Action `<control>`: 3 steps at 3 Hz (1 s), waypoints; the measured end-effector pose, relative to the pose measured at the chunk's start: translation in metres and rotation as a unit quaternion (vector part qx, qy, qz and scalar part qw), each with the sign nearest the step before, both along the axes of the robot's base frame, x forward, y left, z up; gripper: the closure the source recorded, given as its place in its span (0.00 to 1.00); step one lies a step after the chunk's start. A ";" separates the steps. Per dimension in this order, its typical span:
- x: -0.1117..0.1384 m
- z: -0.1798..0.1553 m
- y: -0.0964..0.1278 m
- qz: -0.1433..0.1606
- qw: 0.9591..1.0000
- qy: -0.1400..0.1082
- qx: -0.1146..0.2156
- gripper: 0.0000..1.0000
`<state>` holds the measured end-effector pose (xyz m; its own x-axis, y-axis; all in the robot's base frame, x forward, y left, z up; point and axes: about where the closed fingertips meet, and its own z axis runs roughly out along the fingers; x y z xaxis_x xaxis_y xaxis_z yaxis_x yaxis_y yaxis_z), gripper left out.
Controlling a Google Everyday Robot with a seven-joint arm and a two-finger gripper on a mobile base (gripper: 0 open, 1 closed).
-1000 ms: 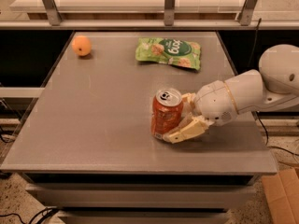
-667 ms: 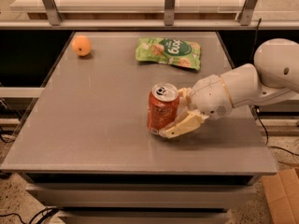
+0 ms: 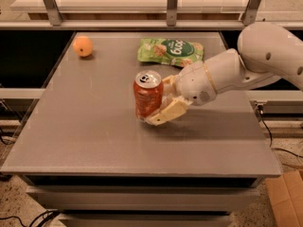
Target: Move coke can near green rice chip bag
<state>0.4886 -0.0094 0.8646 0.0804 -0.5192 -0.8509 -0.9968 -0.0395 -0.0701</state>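
Note:
The coke can (image 3: 147, 97) is orange-red with a silver top and stands upright near the middle of the grey table (image 3: 85, 126). My gripper (image 3: 158, 109) reaches in from the right and is shut on the can, with one cream finger (image 3: 168, 113) in front of it. The green rice chip bag (image 3: 171, 52) lies flat at the back of the table, behind and a little to the right of the can, about a can's height away from it.
A round orange fruit (image 3: 83, 46) sits at the back left of the table. A metal rail with uprights (image 3: 172, 6) runs behind the table. My white arm (image 3: 270, 56) stretches over the right edge. A cardboard box (image 3: 286, 200) lies on the floor at the right.
My gripper has carried the can to the left and towards the back of the table, closer to the chip bag. The bag and the fruit have not moved.

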 end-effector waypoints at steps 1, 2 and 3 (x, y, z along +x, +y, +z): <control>0.028 -0.004 0.017 -0.027 1.000 0.004 -0.014 1.00; 0.028 -0.004 0.017 -0.027 1.000 0.004 -0.014 1.00; 0.041 -0.001 0.006 -0.057 0.998 -0.018 -0.012 1.00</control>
